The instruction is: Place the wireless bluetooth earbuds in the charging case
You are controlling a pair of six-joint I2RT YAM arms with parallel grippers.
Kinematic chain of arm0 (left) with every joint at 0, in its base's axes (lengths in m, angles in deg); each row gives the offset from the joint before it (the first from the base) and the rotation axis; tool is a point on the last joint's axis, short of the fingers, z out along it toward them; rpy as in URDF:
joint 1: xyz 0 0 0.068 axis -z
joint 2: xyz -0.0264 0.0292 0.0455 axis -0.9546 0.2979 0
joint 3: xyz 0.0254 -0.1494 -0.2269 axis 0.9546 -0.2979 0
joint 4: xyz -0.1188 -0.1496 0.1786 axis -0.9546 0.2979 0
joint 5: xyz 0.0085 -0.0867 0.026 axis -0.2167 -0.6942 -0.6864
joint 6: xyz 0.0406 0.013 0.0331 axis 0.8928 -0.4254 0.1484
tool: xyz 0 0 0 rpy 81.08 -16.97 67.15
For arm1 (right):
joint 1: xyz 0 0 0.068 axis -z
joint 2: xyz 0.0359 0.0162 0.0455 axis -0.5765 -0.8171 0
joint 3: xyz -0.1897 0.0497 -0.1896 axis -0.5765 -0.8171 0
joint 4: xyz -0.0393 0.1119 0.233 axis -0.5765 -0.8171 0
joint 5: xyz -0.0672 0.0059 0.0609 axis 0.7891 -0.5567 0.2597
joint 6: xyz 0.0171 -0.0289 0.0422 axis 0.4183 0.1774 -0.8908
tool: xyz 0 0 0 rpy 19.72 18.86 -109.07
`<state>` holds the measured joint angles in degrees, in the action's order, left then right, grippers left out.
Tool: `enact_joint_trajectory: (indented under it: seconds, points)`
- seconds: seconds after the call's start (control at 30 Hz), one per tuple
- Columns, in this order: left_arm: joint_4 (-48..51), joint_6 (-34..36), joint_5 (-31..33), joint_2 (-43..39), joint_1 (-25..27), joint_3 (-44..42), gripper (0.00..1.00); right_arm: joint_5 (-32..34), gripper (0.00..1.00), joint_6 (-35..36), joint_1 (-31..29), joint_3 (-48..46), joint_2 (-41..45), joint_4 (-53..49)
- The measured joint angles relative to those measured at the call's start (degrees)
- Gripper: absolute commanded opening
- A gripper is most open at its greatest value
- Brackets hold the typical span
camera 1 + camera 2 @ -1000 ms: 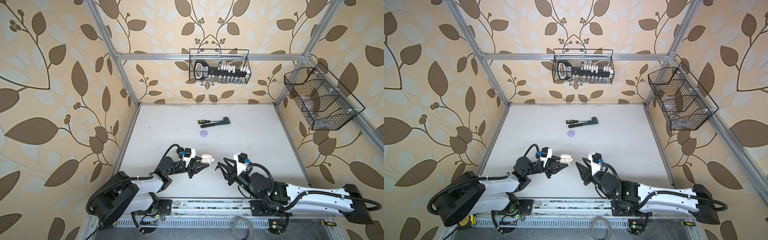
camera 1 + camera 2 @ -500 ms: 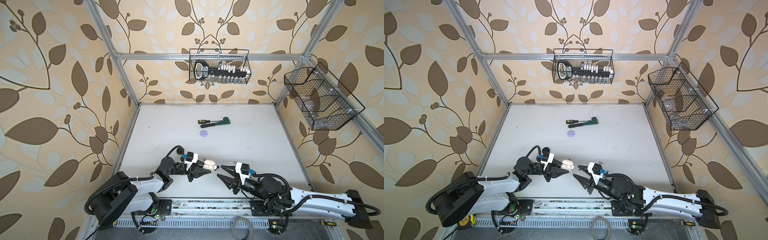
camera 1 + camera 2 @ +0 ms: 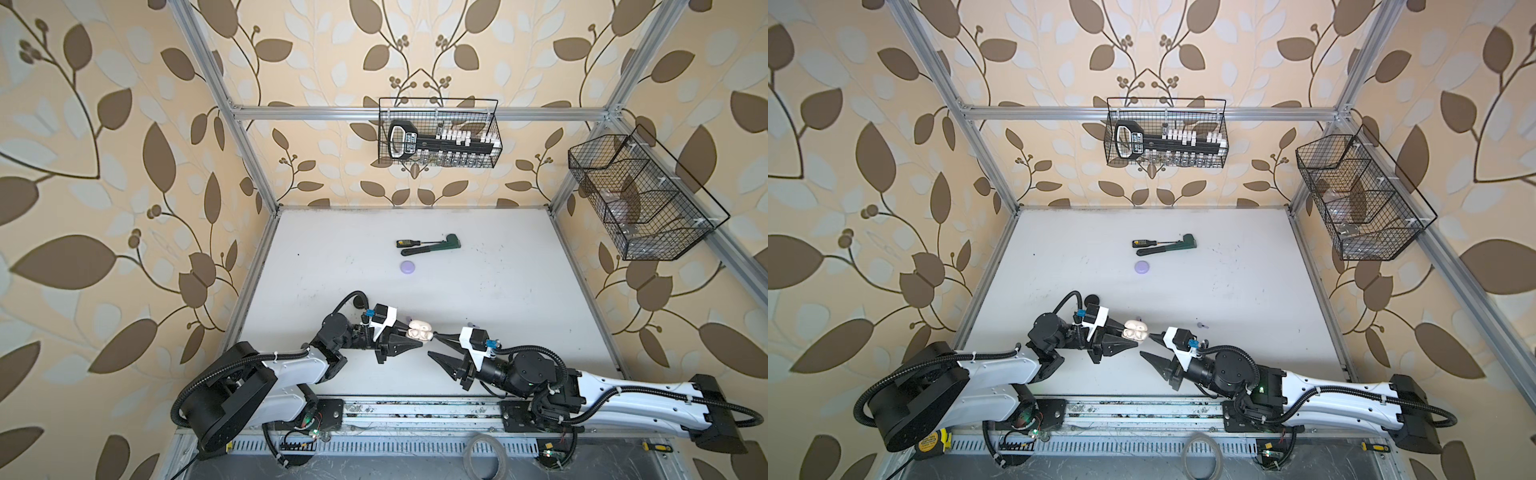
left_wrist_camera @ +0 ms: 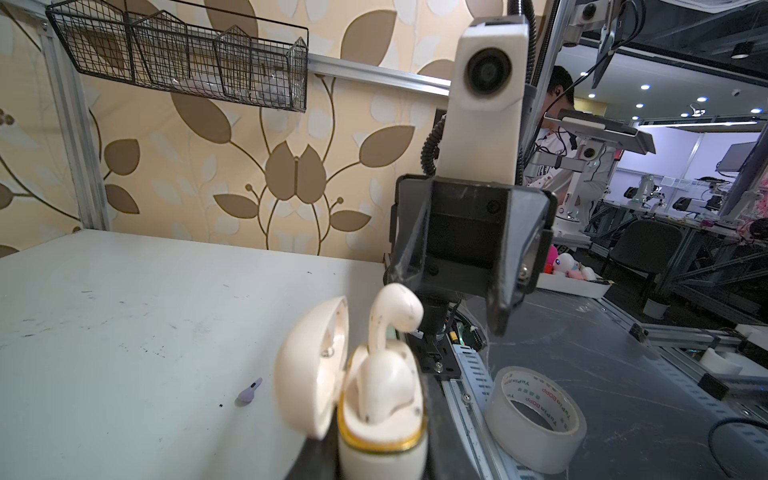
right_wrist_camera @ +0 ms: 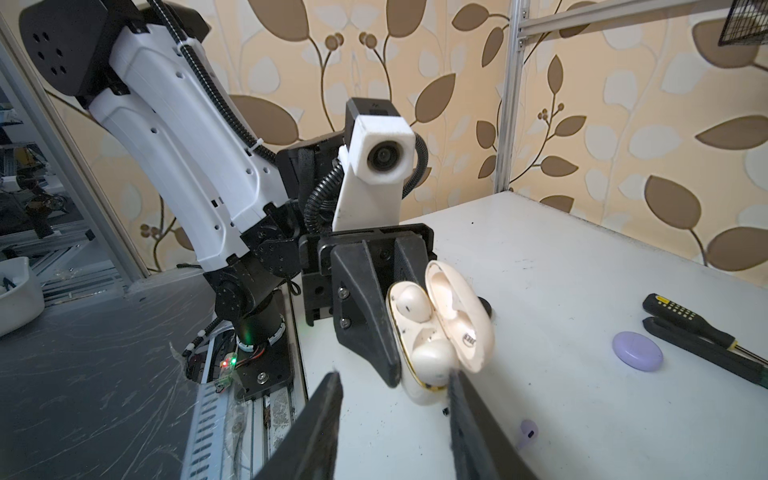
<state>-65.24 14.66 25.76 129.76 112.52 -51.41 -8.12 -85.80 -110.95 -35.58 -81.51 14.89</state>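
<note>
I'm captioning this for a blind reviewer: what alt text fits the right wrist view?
The left gripper holds an open cream charging case with two white earbuds in it. The open right gripper frames the foreground, one fingertip beside the nearer earbud. A lavender earbud, a round lavender case and a screwdriver lie on the white table.

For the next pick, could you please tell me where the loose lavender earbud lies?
In both top views the lavender earbud lies on the table beside the right gripper, right of the cream case.
</note>
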Motion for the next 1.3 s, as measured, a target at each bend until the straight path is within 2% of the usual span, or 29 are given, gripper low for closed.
enact_joint_trajectory:
  seconds: [0.4,0.77,0.9,1.1,1.3]
  points:
    - [0.0,0.1,-0.1,0.0,0.3,0.0,0.0,4.0,0.44,2.1,0.0,2.9,-0.1,-5.2]
    - [0.0,0.2,-0.7,0.1,0.4,0.0,0.0,4.3,0.44,3.5,0.0,5.7,-3.7,-5.6]
    - [0.0,0.2,-1.0,0.1,0.4,0.0,0.0,4.1,0.41,3.7,0.0,6.2,-5.5,-5.7]
    - [0.0,0.2,-1.1,0.1,0.4,0.0,0.0,4.0,0.31,3.9,0.0,7.2,-6.3,-5.7]
    - [0.0,0.2,-1.1,0.1,0.7,0.0,0.0,4.0,0.25,3.6,0.0,7.2,-6.6,-5.5]
